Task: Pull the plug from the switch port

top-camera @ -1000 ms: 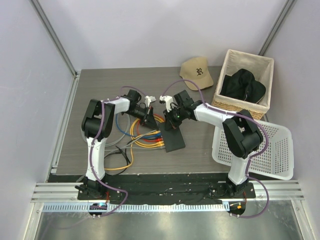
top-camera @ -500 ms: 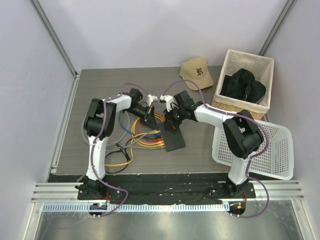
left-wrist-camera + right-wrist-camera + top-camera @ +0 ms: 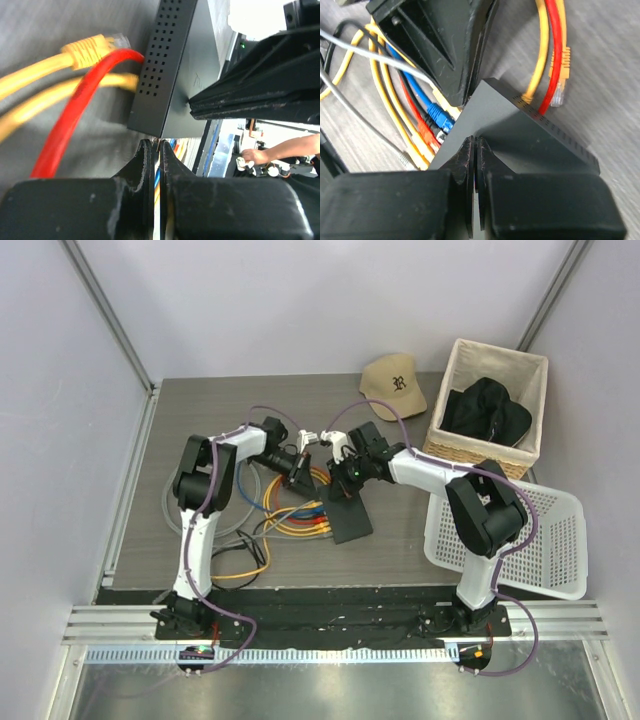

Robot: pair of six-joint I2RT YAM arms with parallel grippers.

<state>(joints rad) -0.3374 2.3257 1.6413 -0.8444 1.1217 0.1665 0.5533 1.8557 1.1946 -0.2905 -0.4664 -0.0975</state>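
Left gripper (image 3: 156, 146) and right gripper (image 3: 475, 144) are both pinched shut at the black switch (image 3: 192, 65).
The right one is over its top, the left one at its corner. The switch lies mid-counter (image 3: 200, 415), a blue plug (image 3: 440, 115) in its side.

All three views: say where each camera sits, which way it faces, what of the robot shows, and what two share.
Top external: above and behind the arm bases, facing down at the table; both arms show.
Left wrist: on the left arm, low, facing the switch's perforated side; the left hand's shut fingers show at the bottom.
Right wrist: on the right arm, facing down onto the switch; the right hand's shut fingers show at the bottom.
Shared: both wrist views show the switch, a red cable and a yellow plug.
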